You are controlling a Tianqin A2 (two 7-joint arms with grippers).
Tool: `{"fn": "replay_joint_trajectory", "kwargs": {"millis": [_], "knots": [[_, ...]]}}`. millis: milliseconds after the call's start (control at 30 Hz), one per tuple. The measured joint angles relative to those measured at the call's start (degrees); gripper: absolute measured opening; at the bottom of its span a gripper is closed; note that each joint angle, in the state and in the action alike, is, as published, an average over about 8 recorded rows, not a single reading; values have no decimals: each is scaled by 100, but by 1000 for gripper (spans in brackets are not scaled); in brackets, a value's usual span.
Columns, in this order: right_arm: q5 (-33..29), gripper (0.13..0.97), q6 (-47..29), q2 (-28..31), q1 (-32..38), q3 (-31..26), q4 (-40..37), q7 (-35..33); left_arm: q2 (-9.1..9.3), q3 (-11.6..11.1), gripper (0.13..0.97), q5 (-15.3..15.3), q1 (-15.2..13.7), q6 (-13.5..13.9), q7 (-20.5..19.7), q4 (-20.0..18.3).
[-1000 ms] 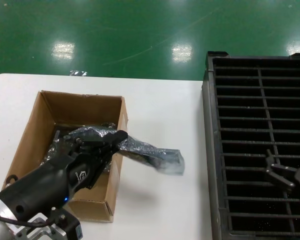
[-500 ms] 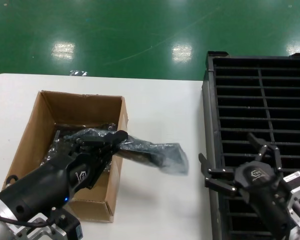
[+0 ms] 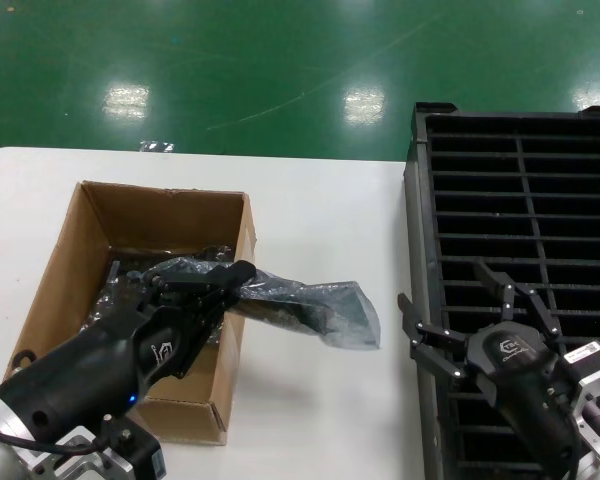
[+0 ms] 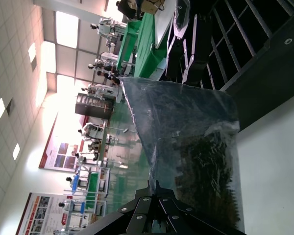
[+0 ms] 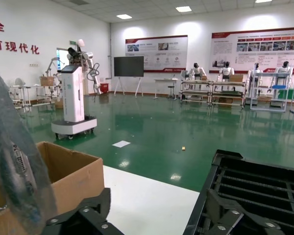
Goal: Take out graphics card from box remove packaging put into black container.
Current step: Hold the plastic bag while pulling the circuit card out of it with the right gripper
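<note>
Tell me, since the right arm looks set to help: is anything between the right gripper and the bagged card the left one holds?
Nothing visible. The left gripper holds the packaging out over bare table, and the open right gripper faces its free end across an empty gap.

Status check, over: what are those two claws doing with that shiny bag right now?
Left gripper shut on bagged graphics card, held out over box edge. Right gripper open, beside bag at black container edge. Nothing between them.

- Red characters "全" and "有现代化" stand on the white wall, far beyond the right jaws.
- Wall posters and gripper logos: too small to read.
</note>
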Motion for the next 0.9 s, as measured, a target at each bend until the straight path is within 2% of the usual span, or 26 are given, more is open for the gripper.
{"fn": "replay_joint_trajectory", "kwargs": {"millis": [233,367,433,633,900], "knots": [[-122,573,156,8,23,-88,-28,64,0,0,139,0,0,0,0,0],[-216,573,182,187,55,-190,-6,262,0,0,139,0,0,0,0,0],[-251,521,136,329,78,-239,16,377,0,0,139,0,0,0,0,0],[-241,364,-238,741,157,-300,45,522,0,0,139,0,0,0,0,0],[25,239,-1011,1010,252,-251,-70,221,0,0,139,0,0,0,0,0]]}}
